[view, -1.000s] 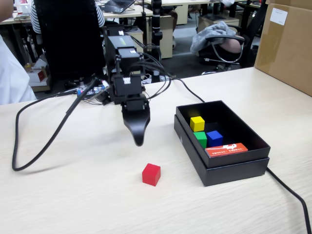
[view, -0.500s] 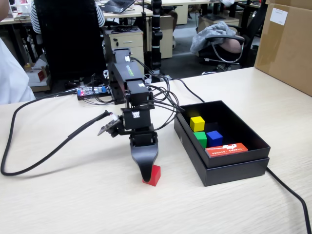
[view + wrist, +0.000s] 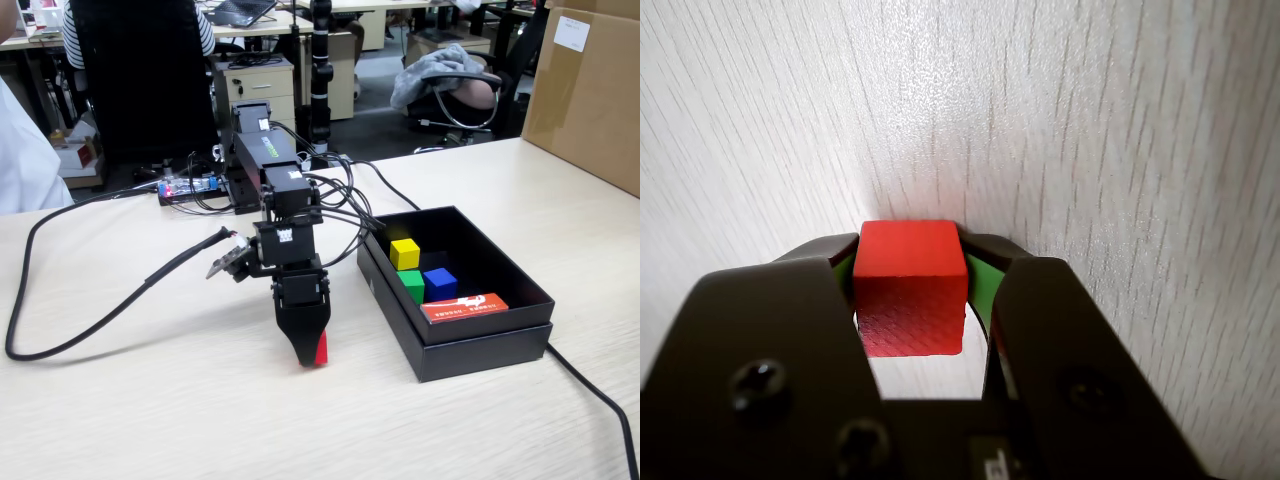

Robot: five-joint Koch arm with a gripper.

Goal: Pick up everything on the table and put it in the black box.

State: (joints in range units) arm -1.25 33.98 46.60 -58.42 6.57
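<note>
A red cube (image 3: 910, 285) sits between my gripper's (image 3: 910, 255) two black jaws in the wrist view, and the green pads press on both its sides. In the fixed view the gripper (image 3: 308, 352) points straight down at the table (image 3: 150, 400), and only a sliver of the red cube (image 3: 321, 347) shows at its right edge. To the right stands the black box (image 3: 480, 345), holding a yellow cube (image 3: 404, 253), a green cube (image 3: 412, 285) and a blue cube (image 3: 439, 283).
A flat red-orange card (image 3: 464, 307) leans in the box's near end. A thick black cable (image 3: 90, 310) loops over the table at the left. Another cable (image 3: 595, 395) runs off right of the box. A brown carton (image 3: 590, 90) stands at the back right.
The arm came down from above the table onto the red cube. Its jaws have since closed round the cube, which now is almost hidden behind them.
</note>
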